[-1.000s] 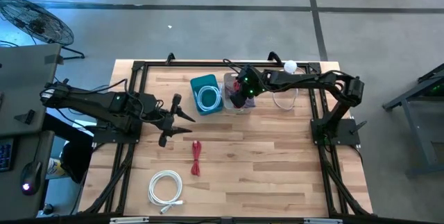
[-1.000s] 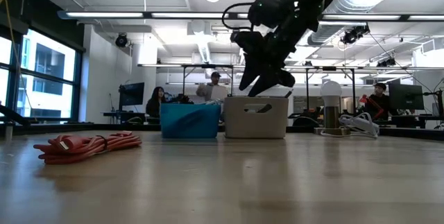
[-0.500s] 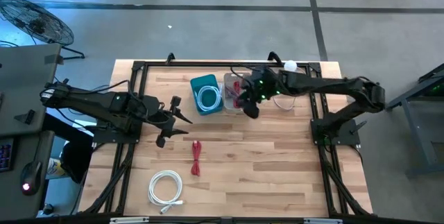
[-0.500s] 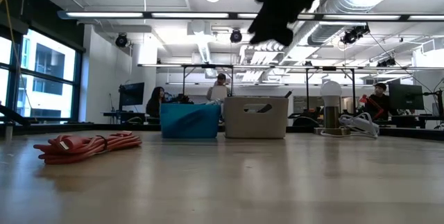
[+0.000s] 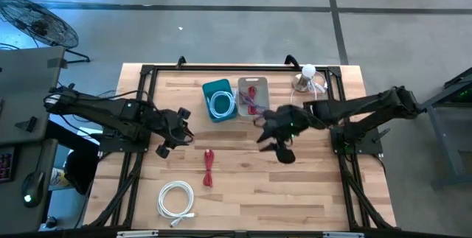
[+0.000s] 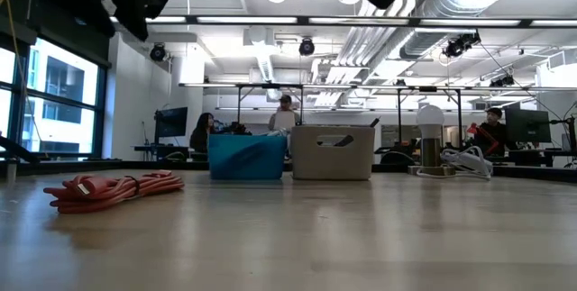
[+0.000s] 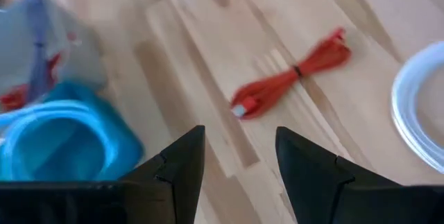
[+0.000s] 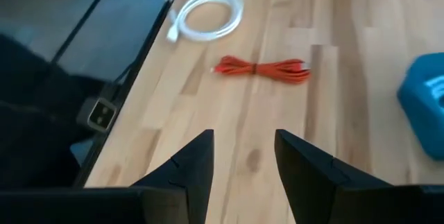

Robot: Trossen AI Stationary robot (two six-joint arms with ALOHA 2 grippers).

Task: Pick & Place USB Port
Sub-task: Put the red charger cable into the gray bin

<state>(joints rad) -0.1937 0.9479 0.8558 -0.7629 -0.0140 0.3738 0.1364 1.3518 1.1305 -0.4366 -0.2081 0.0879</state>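
A red bundled cable [image 5: 209, 167] lies flat on the wood between the arms and shows in the low view [image 6: 113, 190] and both wrist views [image 7: 291, 78] [image 8: 262, 68]. A white coiled cable [image 5: 176, 199] lies near the table's near edge. At the far side stand a blue bin [image 5: 219, 99] holding a white coil and a grey bin [image 5: 253, 96] holding a red cable. My left gripper [image 5: 177, 129] [image 7: 239, 154] hangs open, left of the red bundle. My right gripper [image 5: 268, 133] [image 8: 243, 154] hangs open over bare wood, near the grey bin.
A white lamp-like object [image 5: 308, 71] with a loose white cord stands at the far right corner, a power strip [image 6: 464, 160] beside it. Black frame rails [image 5: 140, 105] run along the table's sides. Bare wood stretches across the middle and right. People sit in the room beyond.
My right gripper has risen from above the grey bin and swung toward the table's near edge, out over the bare wood, staying open. My left gripper has drawn back a little toward the left edge and turned. The cables and bins have stayed put.
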